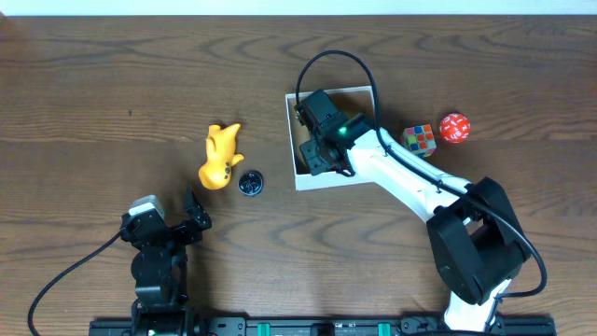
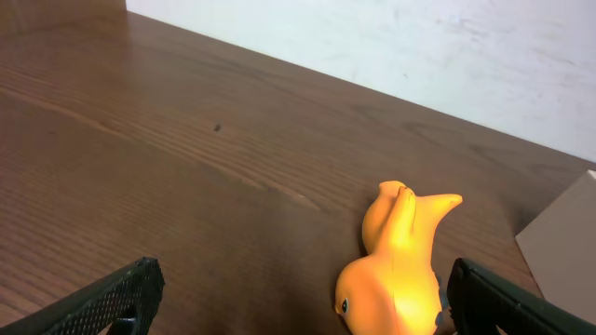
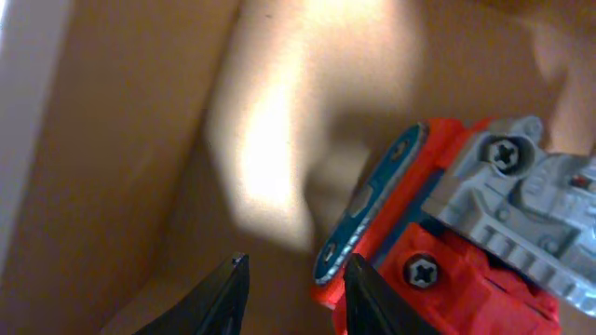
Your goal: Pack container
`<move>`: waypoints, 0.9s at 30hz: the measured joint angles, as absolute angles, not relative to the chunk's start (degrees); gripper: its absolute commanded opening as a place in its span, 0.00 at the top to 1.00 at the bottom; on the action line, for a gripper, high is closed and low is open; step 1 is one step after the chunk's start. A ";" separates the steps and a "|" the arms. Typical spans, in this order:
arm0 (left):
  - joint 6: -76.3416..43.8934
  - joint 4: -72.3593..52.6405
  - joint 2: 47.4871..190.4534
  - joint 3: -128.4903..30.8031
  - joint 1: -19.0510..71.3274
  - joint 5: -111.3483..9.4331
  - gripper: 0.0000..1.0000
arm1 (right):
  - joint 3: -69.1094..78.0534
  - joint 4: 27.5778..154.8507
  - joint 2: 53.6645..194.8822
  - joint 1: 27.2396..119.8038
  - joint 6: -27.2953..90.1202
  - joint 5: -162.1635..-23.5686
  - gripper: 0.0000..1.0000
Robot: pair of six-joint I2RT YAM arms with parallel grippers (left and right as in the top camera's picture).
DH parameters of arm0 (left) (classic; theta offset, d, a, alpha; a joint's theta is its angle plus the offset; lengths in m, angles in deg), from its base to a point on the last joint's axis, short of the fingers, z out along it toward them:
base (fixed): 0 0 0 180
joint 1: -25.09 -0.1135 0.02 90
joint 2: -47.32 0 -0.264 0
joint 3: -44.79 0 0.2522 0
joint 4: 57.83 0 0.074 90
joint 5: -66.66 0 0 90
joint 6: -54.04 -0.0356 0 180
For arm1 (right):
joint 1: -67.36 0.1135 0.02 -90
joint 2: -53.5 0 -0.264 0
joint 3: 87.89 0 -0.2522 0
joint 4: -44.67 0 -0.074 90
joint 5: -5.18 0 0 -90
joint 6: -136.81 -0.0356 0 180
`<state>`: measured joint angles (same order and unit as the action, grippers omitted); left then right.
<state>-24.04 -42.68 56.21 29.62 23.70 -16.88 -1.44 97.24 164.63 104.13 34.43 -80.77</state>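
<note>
One toy's in so far: a red toy point(image 3: 466, 233) lies in the container point(image 1: 322, 181) mid-table, with the right gripper point(image 3: 298, 263) narrowed on nothing just beside it. Duck point(image 1: 220, 156), black puck point(image 1: 250, 183), cube point(image 1: 420, 139) and ball point(image 1: 454, 128) sit outside. Left gripper point(image 2: 303, 279) is wide open near the duck.

The table point(image 1: 93, 75) is dark brown with wood grain. The figure point(image 1: 220, 156) is yellow-orange and the disc point(image 1: 250, 183) is black. The box point(image 1: 322, 180) is white outside and plain brown inside. The toy point(image 3: 456, 233) is red, grey and blue. The cube point(image 1: 419, 139) has many colours, and the ball point(image 1: 454, 128) is red with white marks.
</note>
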 measured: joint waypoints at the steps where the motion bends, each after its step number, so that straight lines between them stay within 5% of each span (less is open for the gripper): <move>1: -24.04 -42.68 56.21 29.62 23.70 -16.88 0.02 | -1.44 97.61 164.63 104.13 34.45 -80.42 0.64; 27: -24.04 -42.68 56.21 29.62 23.70 -16.88 0.02 | -5.22 103.12 164.63 104.13 36.79 -74.39 0.63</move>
<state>-24.04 -42.68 56.21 29.62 23.70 -16.88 -5.22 103.12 164.63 104.13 36.79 -74.39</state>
